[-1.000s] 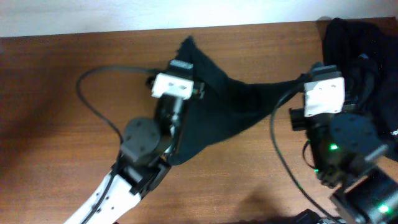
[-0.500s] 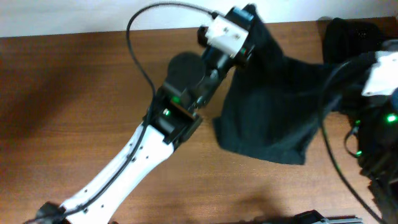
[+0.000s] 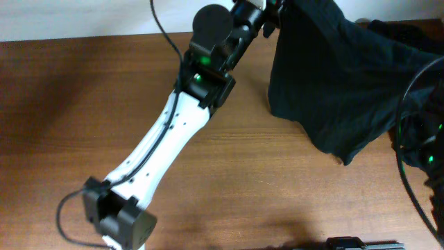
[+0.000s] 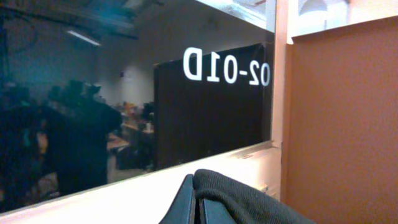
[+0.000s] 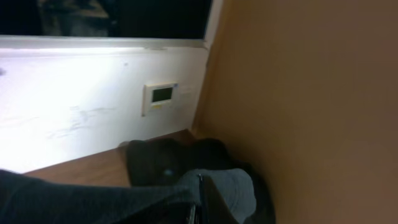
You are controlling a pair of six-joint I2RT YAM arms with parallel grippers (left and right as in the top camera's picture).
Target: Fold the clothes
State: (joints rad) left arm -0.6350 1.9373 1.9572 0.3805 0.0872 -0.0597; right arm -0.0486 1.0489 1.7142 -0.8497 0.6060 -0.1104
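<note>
1. We see one black garment (image 3: 333, 76) lifted off the table and stretched as a hanging sheet between the two grippers. Its lowest corner dangles below and between them.
2. The left gripper (image 4: 198, 202) has its jaws pinched together on the garment's edge. In the left wrist view the dark fabric bulges out just to the right of the closed fingertips.
3. The right gripper (image 5: 198, 208) is likewise clamped tight on the garment. In the right wrist view the cloth runs off to the left of its fingertips along the bottom of the picture.
4. Beyond the right gripper, a pile of black clothes (image 5: 180, 158) lies on the table in the corner.
5. The left arm (image 3: 159, 146), a white link with a green light near its dark wrist, reaches diagonally across the table up to its gripper at the far edge. The right arm (image 3: 423, 146), dark with green lights, sits below the garment's right end.
6. The table (image 3: 83, 104) is brown wood with visible grain.
7. Ahead of the left gripper stands a dark window (image 4: 93, 112) bearing mirrored white lettering, with a pale sill (image 4: 124, 193) beneath it and a brown panel (image 4: 342, 124) to its right.
8. Ahead of the right gripper a white wall (image 5: 74, 106) carries a small wall unit (image 5: 160, 96) with a screen, and an orange-brown panel (image 5: 311, 93) fills the right side.
</note>
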